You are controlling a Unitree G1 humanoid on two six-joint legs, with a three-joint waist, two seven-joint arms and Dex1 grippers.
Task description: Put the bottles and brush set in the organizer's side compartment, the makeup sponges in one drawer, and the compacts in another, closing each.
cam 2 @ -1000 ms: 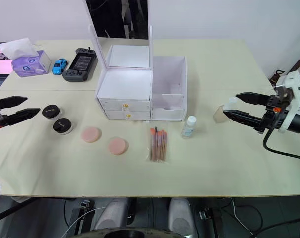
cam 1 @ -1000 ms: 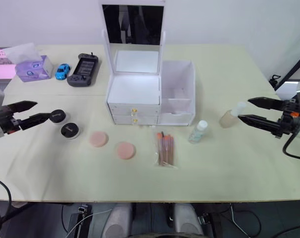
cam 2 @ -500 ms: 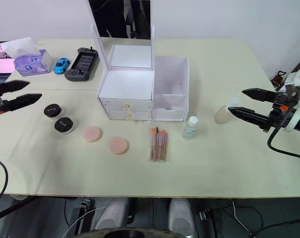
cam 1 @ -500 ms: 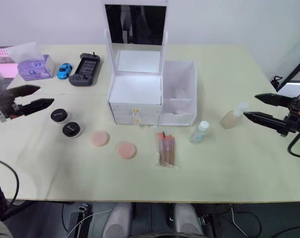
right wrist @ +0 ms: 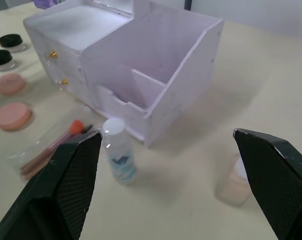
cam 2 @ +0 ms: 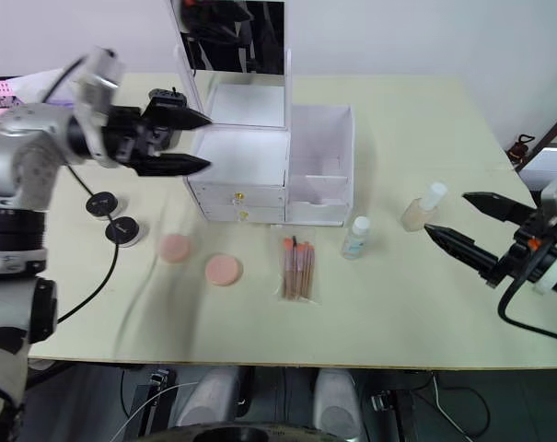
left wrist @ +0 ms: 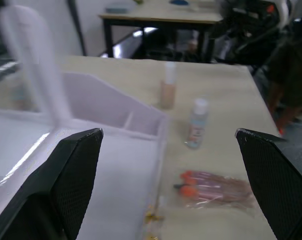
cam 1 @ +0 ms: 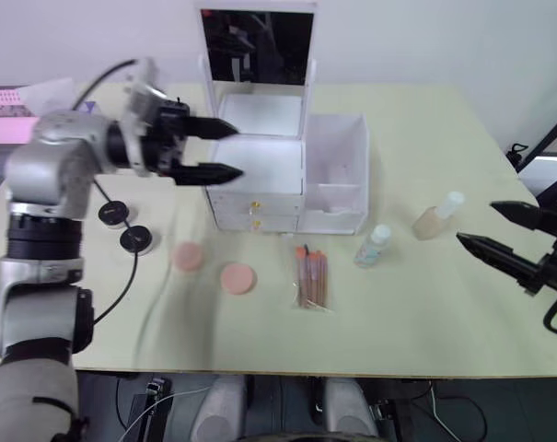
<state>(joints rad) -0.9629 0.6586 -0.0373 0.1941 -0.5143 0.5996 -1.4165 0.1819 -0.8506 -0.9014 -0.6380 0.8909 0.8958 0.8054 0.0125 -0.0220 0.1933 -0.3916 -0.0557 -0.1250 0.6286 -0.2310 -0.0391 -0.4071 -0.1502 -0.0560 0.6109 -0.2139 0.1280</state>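
Observation:
The white organizer [cam 1: 255,170] stands mid-table with its mirror lid up, both gold-knobbed drawers [cam 1: 253,214] closed and the side compartment [cam 1: 333,157] on its right. My left gripper [cam 1: 234,149] hovers open over the organizer's top. The clear teal-label bottle [cam 1: 372,245] and the beige bottle [cam 1: 436,215] stand right of the organizer. My right gripper [cam 1: 478,223] is open, apart from the beige bottle on its left. The bagged brush set [cam 1: 308,276] lies in front. Two pink makeup sponges [cam 1: 187,257] [cam 1: 236,277] and two black compacts [cam 1: 114,213] [cam 1: 135,240] lie to the left.
A pink box [cam 1: 6,110] sits at the table's far left edge. A black cable [cam 1: 121,276] hangs from my left arm over the table near the compacts. The table's front edge [cam 1: 278,373] runs close below the sponges and brushes.
My left arm swung from the table's far left up and right to above the organizer. My right gripper drew back slightly from the beige bottle, toward the table's front edge.

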